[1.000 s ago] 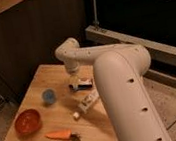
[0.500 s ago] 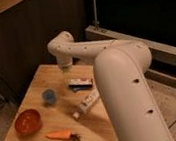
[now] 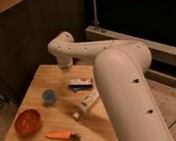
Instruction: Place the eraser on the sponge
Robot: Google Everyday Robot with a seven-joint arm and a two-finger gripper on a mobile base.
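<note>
The eraser (image 3: 80,82), a small flat white rectangle with a red mark at its right end, lies on top of the sponge (image 3: 75,87), a thin dark slab near the middle of the wooden table (image 3: 37,78). My gripper (image 3: 64,67) hangs at the end of the white arm, above the table, up and to the left of the eraser and apart from it. Nothing shows in the gripper.
A long cream block (image 3: 88,102) with a tiny white cube (image 3: 76,116) at its end lies in front of the sponge. A small blue cup (image 3: 48,96), a red bowl (image 3: 28,120) and a carrot (image 3: 60,135) occupy the table's left and front. My large white arm (image 3: 128,93) covers the table's right side.
The gripper was low over the eraser and sponge a second ago. It has since risen and drawn back to the left. The eraser stays on the sponge.
</note>
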